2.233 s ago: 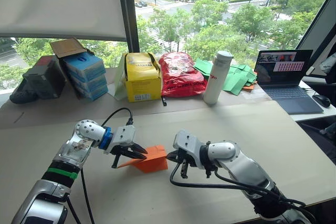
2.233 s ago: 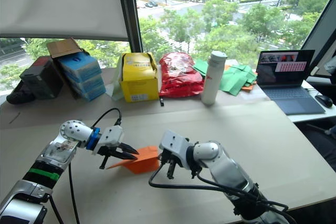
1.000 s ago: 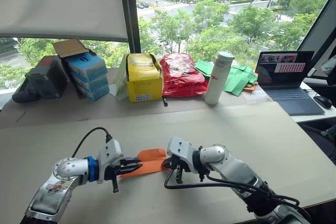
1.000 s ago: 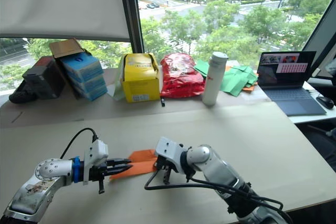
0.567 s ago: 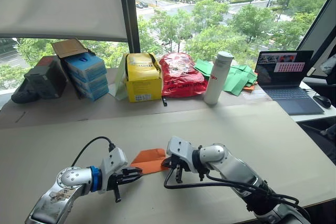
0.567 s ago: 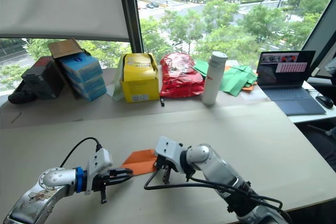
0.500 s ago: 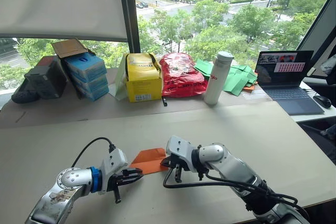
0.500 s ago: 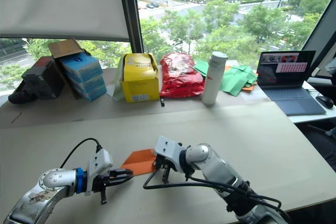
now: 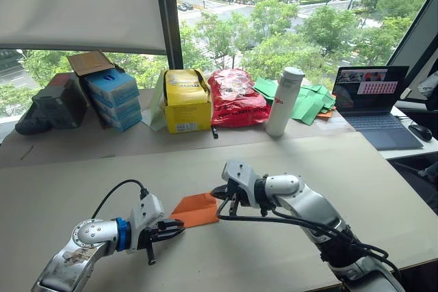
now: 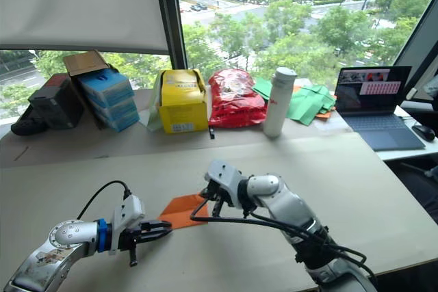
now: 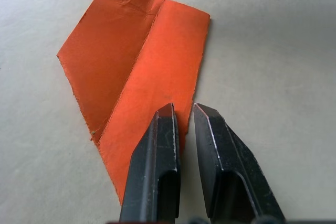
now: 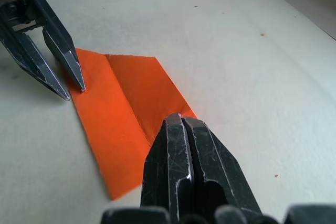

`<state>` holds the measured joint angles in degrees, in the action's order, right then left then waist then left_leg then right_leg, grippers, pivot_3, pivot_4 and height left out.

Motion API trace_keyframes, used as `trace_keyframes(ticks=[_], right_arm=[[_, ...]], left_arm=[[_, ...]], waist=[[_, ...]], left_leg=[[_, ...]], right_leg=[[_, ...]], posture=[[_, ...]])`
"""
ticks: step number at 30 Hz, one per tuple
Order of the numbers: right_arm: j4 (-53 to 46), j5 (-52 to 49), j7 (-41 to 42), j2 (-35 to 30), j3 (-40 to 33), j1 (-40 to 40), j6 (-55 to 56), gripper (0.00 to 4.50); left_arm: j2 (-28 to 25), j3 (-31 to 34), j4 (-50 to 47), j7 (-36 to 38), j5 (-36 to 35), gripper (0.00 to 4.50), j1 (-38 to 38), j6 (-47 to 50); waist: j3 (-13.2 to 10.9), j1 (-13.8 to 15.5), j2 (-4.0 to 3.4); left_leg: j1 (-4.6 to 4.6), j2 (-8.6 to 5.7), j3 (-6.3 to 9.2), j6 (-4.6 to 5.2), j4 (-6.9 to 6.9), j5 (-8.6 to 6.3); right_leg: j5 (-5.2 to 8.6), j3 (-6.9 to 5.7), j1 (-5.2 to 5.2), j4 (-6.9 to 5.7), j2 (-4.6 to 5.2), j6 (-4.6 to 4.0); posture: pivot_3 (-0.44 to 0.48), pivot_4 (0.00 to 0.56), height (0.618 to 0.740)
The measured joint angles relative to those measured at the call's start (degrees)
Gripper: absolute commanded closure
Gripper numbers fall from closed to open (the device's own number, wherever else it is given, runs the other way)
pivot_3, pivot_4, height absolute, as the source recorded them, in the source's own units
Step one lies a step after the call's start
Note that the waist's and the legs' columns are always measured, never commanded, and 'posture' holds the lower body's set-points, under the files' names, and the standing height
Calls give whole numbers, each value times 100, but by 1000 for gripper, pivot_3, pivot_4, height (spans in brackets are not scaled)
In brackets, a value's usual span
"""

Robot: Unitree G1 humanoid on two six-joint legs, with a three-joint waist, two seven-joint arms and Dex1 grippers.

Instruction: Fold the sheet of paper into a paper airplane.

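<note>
The sheet of paper [image 9: 195, 210] is a small orange wedge with one lengthwise crease, lying flat on the beige table [image 9: 369, 169]. My left gripper [image 9: 179, 224] rests low at its near-left tip. In the left wrist view the left gripper [image 11: 182, 109] stands open by a narrow gap, and one finger [image 11: 167, 124] overlaps the paper's [image 11: 142, 61] edge. My right gripper [image 9: 219, 198] hovers at the paper's right end. Its fingers are shut together in the right wrist view [image 12: 181, 117], tips over the paper's [image 12: 126, 93] corner, holding nothing that I can see.
Along the window at the back stand blue boxes [image 9: 113, 97], a yellow box [image 9: 185, 104], a crinkled red bag [image 9: 236, 97], a white bottle [image 9: 282, 100] and green paper pieces [image 9: 308, 100]. A laptop [image 9: 373, 97] sits at the far right.
The left gripper slid back off the paper towards its left tip and stayed there. The right gripper has risen slightly but stays over the paper's right end.
</note>
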<state>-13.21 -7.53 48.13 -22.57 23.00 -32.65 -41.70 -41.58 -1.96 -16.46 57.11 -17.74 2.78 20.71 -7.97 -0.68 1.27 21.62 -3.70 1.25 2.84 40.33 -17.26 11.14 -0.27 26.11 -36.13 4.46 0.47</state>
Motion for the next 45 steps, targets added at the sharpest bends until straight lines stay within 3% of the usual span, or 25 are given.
trace_keyframes(ticks=[1,10,21,31,35,42,45], right_arm=[[33,-41,-7,40,-58,-53,-1,3899],[876,-130,-7,282,-170,-253,7,826],[1864,-512,450,506,-217,-327,-128,826],[2146,-748,601,790,-366,-341,-133,826],[2175,-753,620,786,-391,-341,-133,1923],[2175,-754,611,791,-500,-341,-134,4402],[2174,-763,622,797,-540,-340,-131,4459]], left_arm=[[-19,-15,18,2,14,3896,-2,-55],[-42,-67,126,25,50,3896,-16,-248],[-81,-120,159,17,118,3896,-16,-424],[-95,-124,177,15,179,3896,17,-551],[-113,-124,176,20,179,3896,30,-567],[-140,-128,175,34,180,3896,35,-582],[-160,-134,175,51,180,3896,35,-585]], waist=[[0,-1,0],[0,0,-1],[0,1,-3],[2,-2,-6],[2,-6,-6],[2,-9,-6],[2,-10,-6]], left_leg=[[-2,0,0,0,-3,0],[-11,0,-1,0,-13,0],[-15,0,-2,0,-20,0],[-26,0,-3,1,-35,0],[-26,0,-3,1,-37,0],[-29,0,-3,1,-43,0],[-30,0,-4,1,-44,0]], right_leg=[[0,1,0,0,0,0],[0,32,-3,0,1,-1],[0,38,-4,0,1,-1],[0,42,-6,0,0,-1],[0,42,-5,1,0,-1],[0,43,-5,1,0,-1],[0,43,-6,1,0,-1]], posture=[[0,150,740],[0,150,740],[0,150,740],[0,150,740],[0,150,740],[0,150,740],[0,150,740]])
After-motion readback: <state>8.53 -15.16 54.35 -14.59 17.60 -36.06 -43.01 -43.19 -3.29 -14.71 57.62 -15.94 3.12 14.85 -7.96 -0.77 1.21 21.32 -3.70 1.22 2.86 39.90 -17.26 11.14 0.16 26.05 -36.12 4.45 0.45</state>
